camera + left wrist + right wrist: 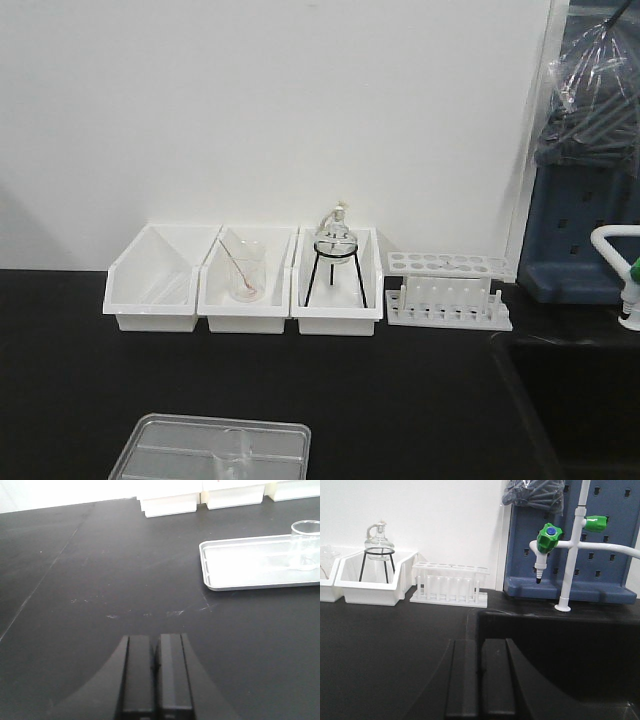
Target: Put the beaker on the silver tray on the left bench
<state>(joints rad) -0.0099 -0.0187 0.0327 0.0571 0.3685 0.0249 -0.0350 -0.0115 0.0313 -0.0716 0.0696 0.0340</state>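
The small clear beaker (236,460) stands upright inside the silver tray (160,440) at the front of the black left bench (420,400). In the left wrist view the beaker (306,545) rises at the right end of the tray (240,567), far right of my left gripper (155,645). That gripper is shut with nothing in it and hovers over bare bench. My right gripper (480,647) is also shut and empty, above the bench beside the sink edge. Neither gripper shows in the front view.
Three white bins (150,280) line the back wall; the middle one holds a beaker with a red rod (245,275), the right one a flask on a tripod (335,250). A test tube rack (448,290), a sink (580,400), a blue pegboard (570,540) and a green-handled tap (547,540) lie to the right.
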